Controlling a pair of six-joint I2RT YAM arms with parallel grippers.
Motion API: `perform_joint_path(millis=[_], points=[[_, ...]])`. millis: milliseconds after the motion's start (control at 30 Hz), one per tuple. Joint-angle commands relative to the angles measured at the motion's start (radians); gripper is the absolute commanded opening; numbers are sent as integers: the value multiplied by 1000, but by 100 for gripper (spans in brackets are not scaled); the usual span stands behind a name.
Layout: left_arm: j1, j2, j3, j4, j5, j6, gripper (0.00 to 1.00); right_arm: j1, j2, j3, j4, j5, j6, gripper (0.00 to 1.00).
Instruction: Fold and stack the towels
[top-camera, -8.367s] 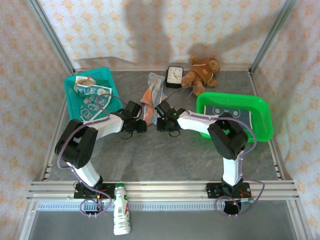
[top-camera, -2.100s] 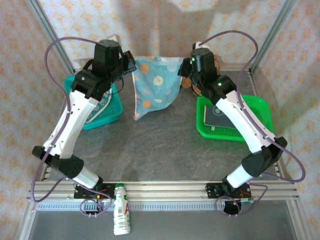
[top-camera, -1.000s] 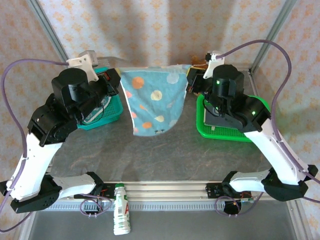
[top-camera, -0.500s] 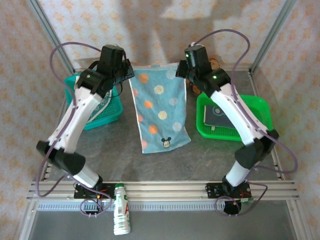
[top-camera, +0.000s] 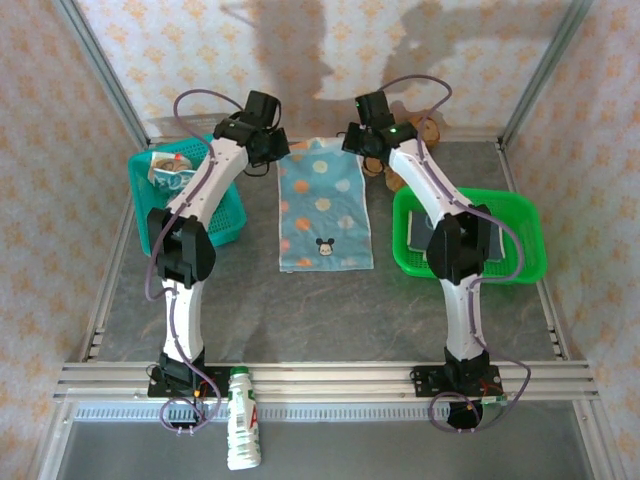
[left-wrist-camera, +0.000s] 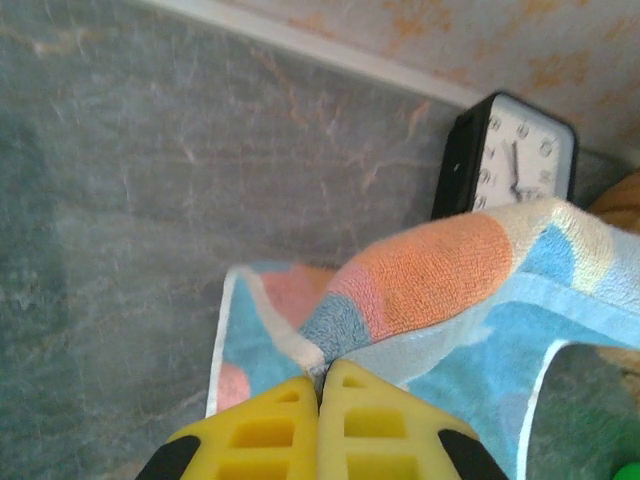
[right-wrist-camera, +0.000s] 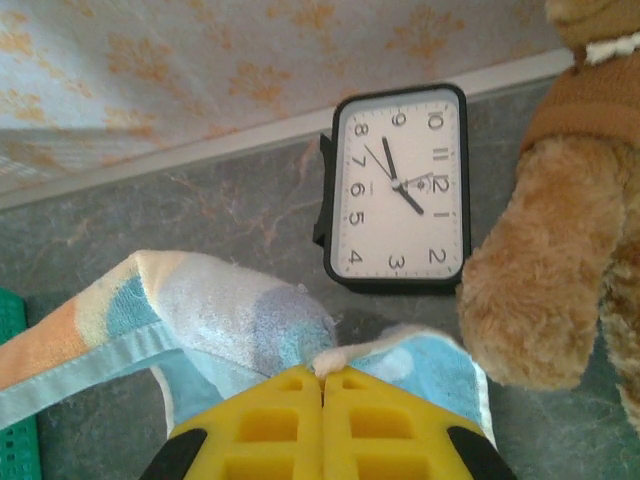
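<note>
A light-blue towel with orange and pale dots (top-camera: 322, 210) has its front part on the table and its far edge held up in the air, a cartoon mouse head near its front edge. My left gripper (top-camera: 276, 156) is shut on its far left corner, and my right gripper (top-camera: 356, 146) is shut on its far right corner. In the left wrist view the yellow fingers (left-wrist-camera: 265, 435) pinch a bunched fold of the towel (left-wrist-camera: 440, 270). The right wrist view shows the gripper (right-wrist-camera: 322, 375) closed on a white-edged corner of the towel (right-wrist-camera: 230, 310). More towels (top-camera: 172, 178) sit in the teal basket. A dark one (top-camera: 438, 232) lies in the green basket.
The teal basket (top-camera: 140, 195) stands at the left, the green basket (top-camera: 520, 205) at the right. A black clock (right-wrist-camera: 400, 185) and a brown teddy bear (top-camera: 418, 130) sit against the back wall, close to the right gripper. A bottle (top-camera: 240, 430) lies on the front rail.
The towel hung in the air between the raised grippers. Both arms have reached back and down, and its front part now lies on the table.
</note>
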Motion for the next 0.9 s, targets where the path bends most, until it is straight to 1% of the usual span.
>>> perform_joint_path(millis=[0,200,400,667,867], points=[[4,-83,-79,35,42,-13,0,0,-50,-87,18,-34,19,0],[1,-193,-340,138,98,-106,0,2,-162,-352,94,-74,42,0],[-22,-319,-562,203,112,-150,0,7,-277,-585,138,-98,57,0],[-57,-434,-779,261,117,-205,0,37,-370,-777,131,-94,50,0],[-97,-493,-873,258,111,-231,0,53,-433,-867,120,-77,57,1]])
